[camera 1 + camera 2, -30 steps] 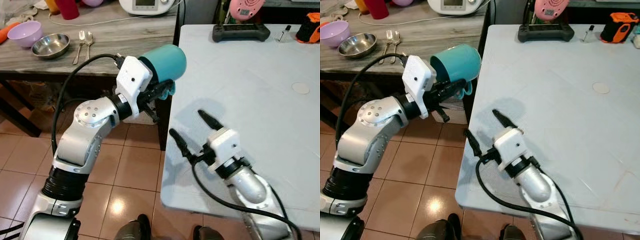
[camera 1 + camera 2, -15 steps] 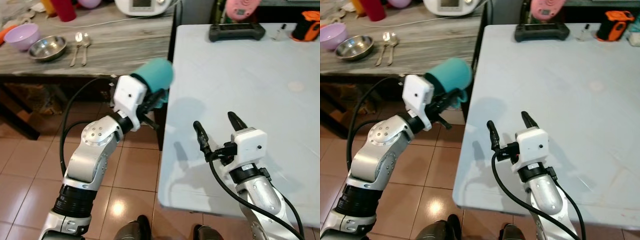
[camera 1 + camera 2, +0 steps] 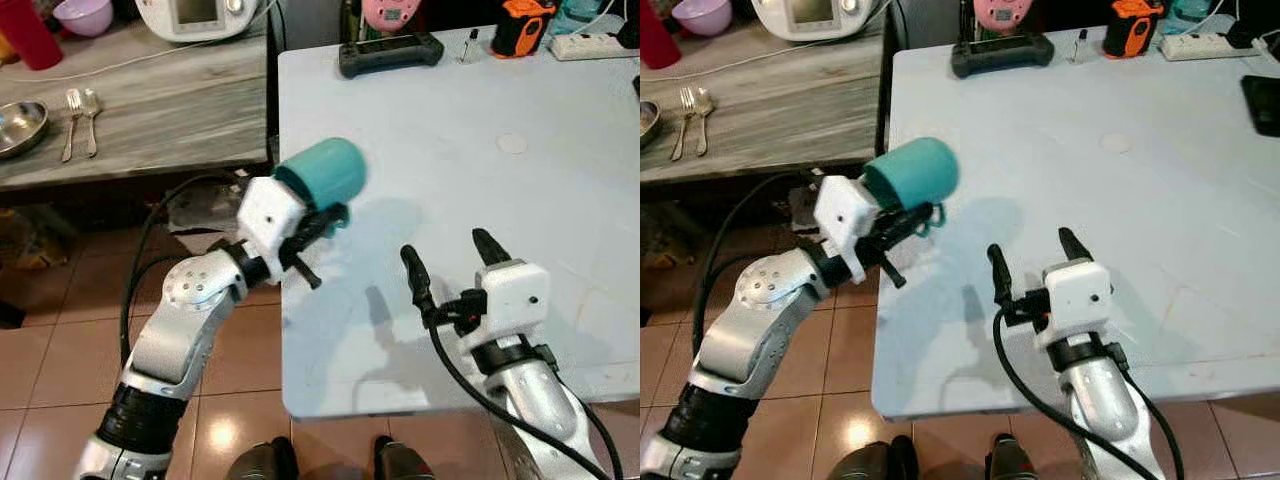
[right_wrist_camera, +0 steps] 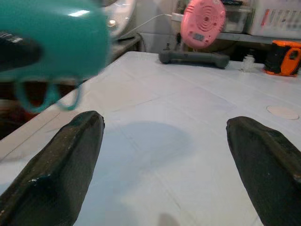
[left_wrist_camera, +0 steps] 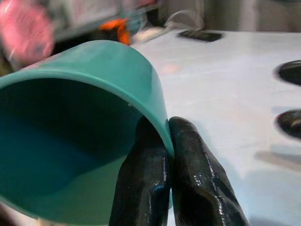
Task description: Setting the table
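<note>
L jaws pinch teal cup [image 3: 322,172] rim; cup empty.

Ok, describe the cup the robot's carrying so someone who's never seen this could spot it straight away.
Find the pale blue table, then its near left edge, where the left tool is held up. The cup is pinched by its rim there, lying on its side in the air. It is the one teal thing, with a small handle.

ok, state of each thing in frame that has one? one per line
teal mug: held on its side in the air, at the table edge
left gripper: shut on the mug's rim
right gripper: open, above the table
white table: mostly bare
steel bowl: upright, empty
</note>
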`<state>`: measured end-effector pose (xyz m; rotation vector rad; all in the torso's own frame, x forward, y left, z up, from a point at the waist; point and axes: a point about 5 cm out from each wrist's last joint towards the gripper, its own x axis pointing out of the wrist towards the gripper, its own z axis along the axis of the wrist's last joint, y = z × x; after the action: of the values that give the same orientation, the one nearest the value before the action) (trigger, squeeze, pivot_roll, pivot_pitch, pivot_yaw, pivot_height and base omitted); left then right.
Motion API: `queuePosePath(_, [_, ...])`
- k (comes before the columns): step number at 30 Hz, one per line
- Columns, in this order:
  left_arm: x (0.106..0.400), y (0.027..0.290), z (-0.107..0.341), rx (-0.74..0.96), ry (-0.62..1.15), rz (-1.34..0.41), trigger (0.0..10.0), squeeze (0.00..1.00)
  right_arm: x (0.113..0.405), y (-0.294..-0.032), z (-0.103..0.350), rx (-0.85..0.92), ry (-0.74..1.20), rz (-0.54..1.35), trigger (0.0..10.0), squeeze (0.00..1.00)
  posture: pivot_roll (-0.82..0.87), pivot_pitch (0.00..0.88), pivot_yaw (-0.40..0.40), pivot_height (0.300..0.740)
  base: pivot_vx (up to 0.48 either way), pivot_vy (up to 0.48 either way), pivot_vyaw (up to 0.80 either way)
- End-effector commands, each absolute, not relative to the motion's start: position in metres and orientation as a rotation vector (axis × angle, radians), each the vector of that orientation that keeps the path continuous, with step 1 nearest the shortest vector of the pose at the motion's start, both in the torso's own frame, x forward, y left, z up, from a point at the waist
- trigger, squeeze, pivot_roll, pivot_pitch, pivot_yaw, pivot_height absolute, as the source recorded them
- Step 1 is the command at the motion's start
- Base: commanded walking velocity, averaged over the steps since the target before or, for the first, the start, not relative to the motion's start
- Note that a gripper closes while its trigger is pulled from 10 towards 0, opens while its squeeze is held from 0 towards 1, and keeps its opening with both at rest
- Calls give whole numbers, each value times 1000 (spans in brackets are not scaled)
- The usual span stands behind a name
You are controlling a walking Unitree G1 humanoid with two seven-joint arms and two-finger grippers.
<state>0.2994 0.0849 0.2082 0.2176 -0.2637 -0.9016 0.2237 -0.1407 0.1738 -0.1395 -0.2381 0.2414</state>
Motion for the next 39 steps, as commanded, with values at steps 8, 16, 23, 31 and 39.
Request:
queuePosePath(8, [294,60,233,580,-494,-1043,10000,0,219,-133,180,-164,-271,294,10000,0,-229,191,102,740,0,0,0])
queuePosePath(16, [287,50,225,790,-557,-1148,10000,0,222,-129,180,-173,-273,317,10000,0,-213,186,101,740,0,0,0])
queuePosePath(23, [306,56,219,726,-526,-984,10000,0,222,-130,177,-193,-289,297,10000,0,-205,186,105,740,0,0,0])
queuePosePath(31, [313,56,219,529,-445,-910,10000,0,222,-133,163,-232,-243,284,10000,0,-207,188,107,740,0,0,0])
queuePosePath(39, [315,52,222,257,-273,-974,10000,0,233,-140,154,-450,-246,283,10000,0,-199,192,111,740,0,0,0])
